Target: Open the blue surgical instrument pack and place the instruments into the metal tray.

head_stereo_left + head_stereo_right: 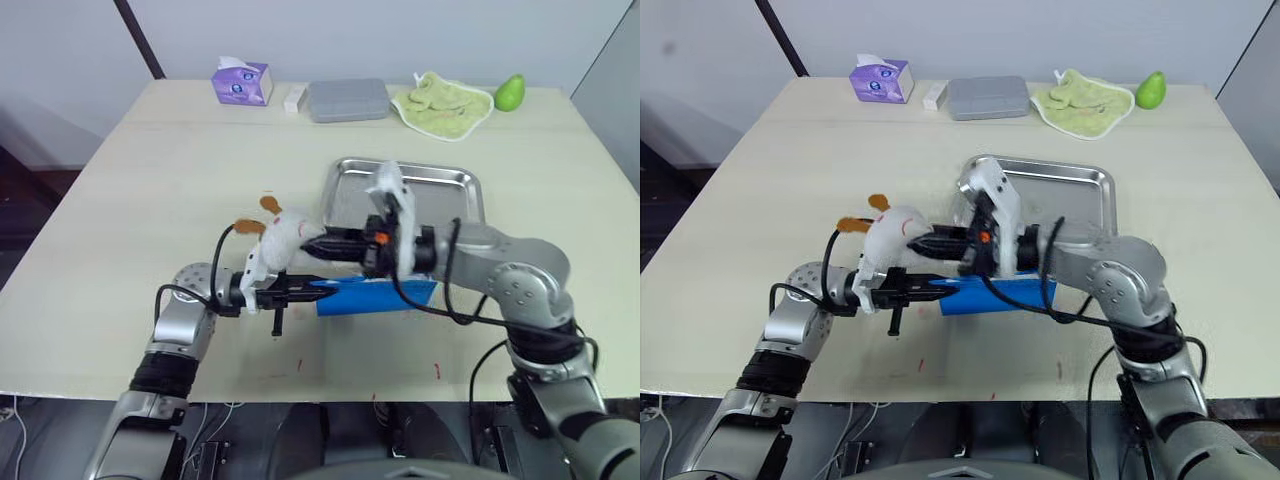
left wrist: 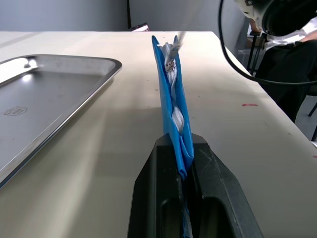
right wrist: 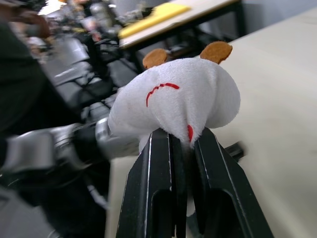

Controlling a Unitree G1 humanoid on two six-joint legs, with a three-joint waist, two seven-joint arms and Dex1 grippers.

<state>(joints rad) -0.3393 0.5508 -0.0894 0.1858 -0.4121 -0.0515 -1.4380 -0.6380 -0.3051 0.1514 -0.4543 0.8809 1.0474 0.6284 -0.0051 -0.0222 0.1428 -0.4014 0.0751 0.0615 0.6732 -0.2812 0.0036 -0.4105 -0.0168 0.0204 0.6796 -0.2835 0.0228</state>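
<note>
Fingers (image 2: 208, 188) of the left gripper (image 1: 300, 291) pinch the near end of the blue surgical instrument pack (image 1: 375, 296), which stands on edge on the table (image 1: 150, 200), zipper seam up. The right gripper (image 3: 181, 148) is closed on a white plush toy (image 1: 280, 240) just above the left gripper, so it has no grip on the pack. Opening likely needs a steady left pinch while the right sheds the toy and takes the zipper pull (image 2: 170, 64). Beyond the pack, just beside it, lies the metal tray (image 1: 460, 180), bare.
</note>
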